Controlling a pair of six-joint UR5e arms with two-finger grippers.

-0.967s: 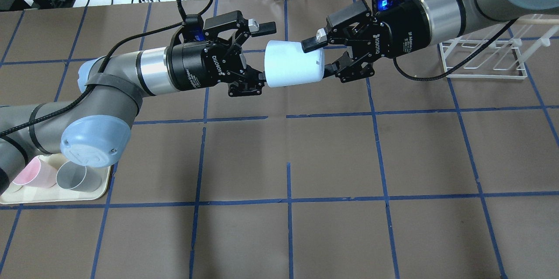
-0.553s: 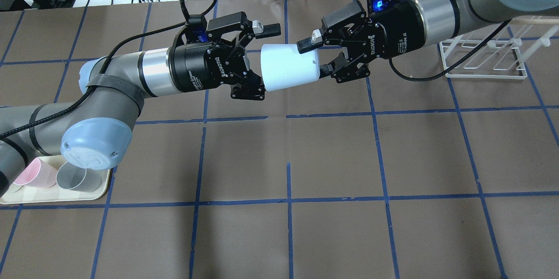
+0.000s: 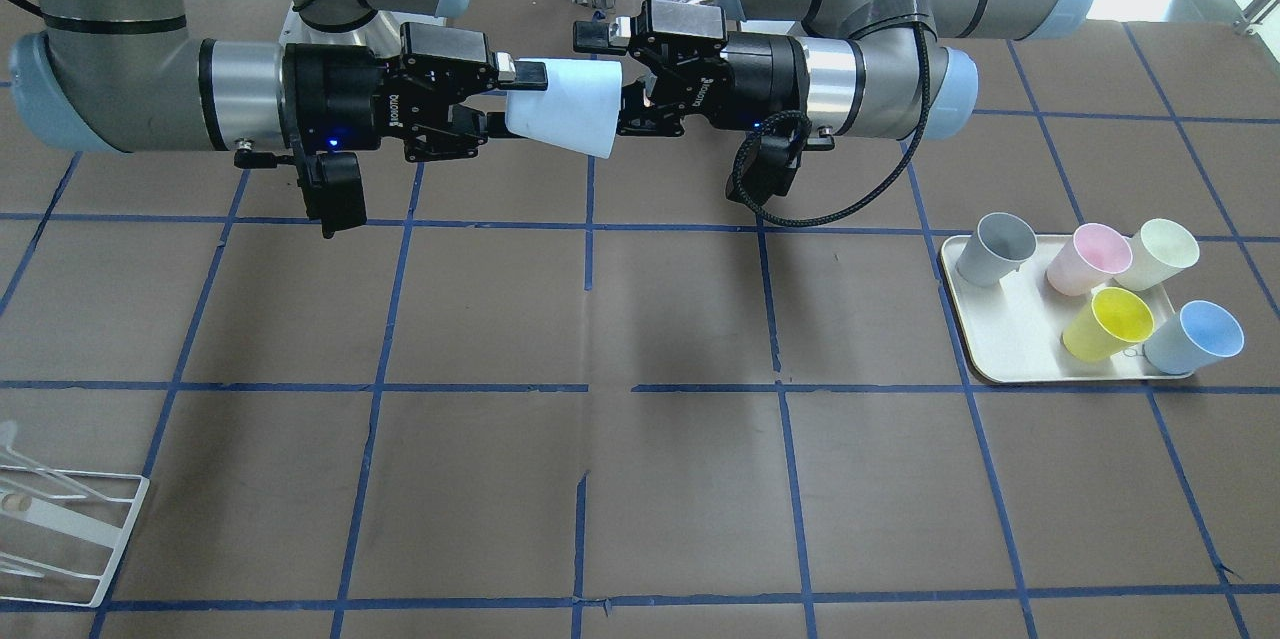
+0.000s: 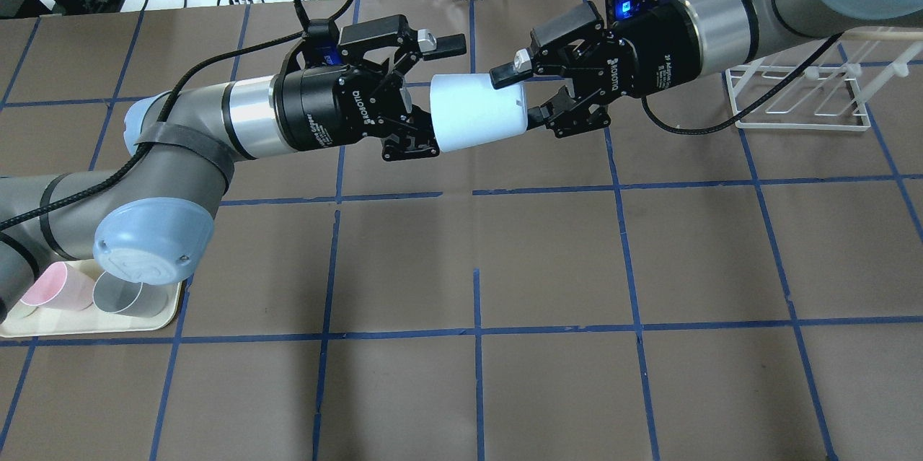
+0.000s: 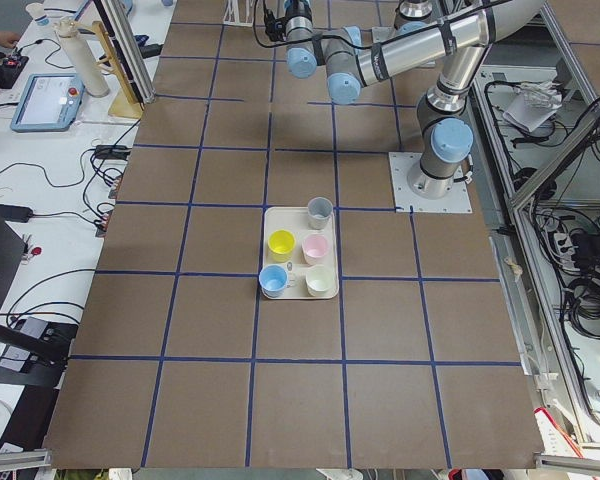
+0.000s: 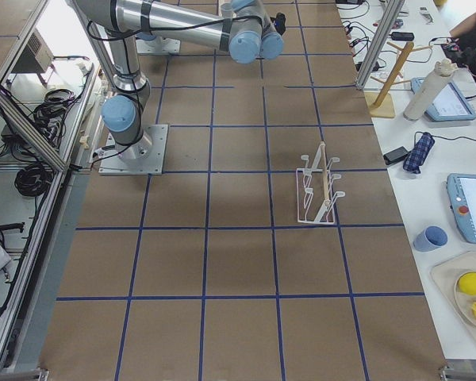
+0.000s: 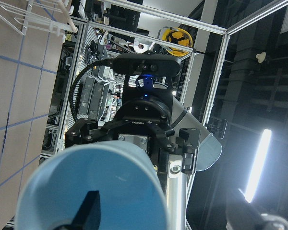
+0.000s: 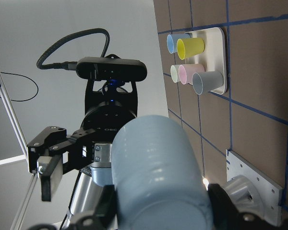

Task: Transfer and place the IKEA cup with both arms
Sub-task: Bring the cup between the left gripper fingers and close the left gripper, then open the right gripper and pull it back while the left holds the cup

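Observation:
The pale-blue IKEA cup (image 4: 476, 111) lies sideways in the air between both arms, above the table's far middle. It also shows in the front view (image 3: 565, 109). My right gripper (image 4: 520, 96) is shut on its narrow base, one finger on each side. In the right wrist view the cup (image 8: 158, 167) fills the centre. My left gripper (image 4: 440, 94) is open at the cup's mouth. Its upper finger (image 4: 448, 45) stands clear of the wall. In the left wrist view the other finger (image 7: 90, 208) sits inside the cup (image 7: 96, 172).
A cream tray (image 3: 1000, 359) on the robot's left holds a grey cup (image 3: 995, 249), a pink one (image 3: 1085, 259), a cream one (image 3: 1160, 254), a yellow one (image 3: 1110, 324) and a second blue one (image 3: 1195, 337). A white wire rack (image 4: 797, 100) stands at the far right.
The right gripper and the cup have shifted slightly left toward the left gripper, and the cup has tilted a little. The left gripper stays open at the mouth.

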